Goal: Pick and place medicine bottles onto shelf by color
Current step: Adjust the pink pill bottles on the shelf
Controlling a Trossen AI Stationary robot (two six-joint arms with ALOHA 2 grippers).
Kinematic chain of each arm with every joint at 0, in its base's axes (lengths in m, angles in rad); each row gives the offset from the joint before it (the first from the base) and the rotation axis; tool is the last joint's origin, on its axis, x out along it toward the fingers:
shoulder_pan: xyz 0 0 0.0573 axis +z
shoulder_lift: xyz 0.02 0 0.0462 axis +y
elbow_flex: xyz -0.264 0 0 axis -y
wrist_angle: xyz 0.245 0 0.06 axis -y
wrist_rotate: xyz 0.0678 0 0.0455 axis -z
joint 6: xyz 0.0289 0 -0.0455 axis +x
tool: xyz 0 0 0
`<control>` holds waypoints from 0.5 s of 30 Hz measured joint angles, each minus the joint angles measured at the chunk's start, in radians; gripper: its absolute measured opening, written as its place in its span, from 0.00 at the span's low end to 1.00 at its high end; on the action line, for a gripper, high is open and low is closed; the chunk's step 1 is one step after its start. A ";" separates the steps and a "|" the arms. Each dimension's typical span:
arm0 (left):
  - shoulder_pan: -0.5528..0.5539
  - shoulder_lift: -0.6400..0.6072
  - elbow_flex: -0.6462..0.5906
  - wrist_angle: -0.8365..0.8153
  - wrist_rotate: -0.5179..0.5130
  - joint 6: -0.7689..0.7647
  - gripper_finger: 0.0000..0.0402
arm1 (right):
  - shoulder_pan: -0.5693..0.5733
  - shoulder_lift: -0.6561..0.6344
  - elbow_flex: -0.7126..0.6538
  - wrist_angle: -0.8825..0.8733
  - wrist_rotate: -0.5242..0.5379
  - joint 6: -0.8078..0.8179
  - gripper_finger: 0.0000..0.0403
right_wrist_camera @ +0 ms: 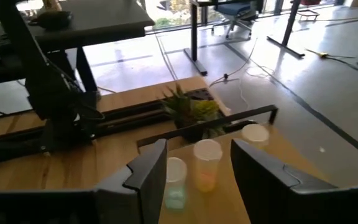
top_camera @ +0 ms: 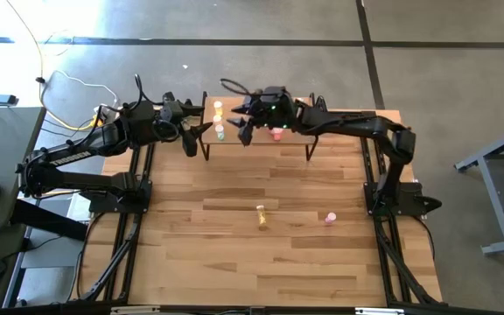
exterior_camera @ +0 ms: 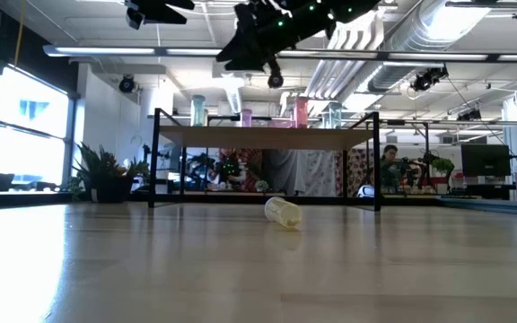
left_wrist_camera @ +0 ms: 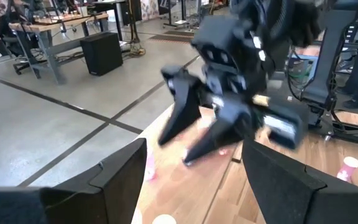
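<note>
Hovering over the shelf (top_camera: pixel 261 140) at upper centre, the right pincer (top_camera: pixel 245 131) gapes, empty, above the yellow (right_wrist_camera: pixel 207 167) and green bottles (right_wrist_camera: pixel 175 183). Left pincer (top_camera: pixel 192 136) wide beside it. Two bottles (top_camera: pixel 262 216) are on the worktop (top_camera: pixel 234 254) below.

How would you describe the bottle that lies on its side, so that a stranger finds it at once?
Start at the shelf at the table's far edge, then come toward the open middle of the wooden table. The yellow bottle lies there on its side, alone. Its nearest neighbour, the pink bottle, stands to its right.
</note>
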 joint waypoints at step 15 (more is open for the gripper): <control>0.000 0.000 0.000 -0.007 0.000 0.000 0.63 | -0.082 -0.088 0.169 -0.411 0.064 -0.145 0.42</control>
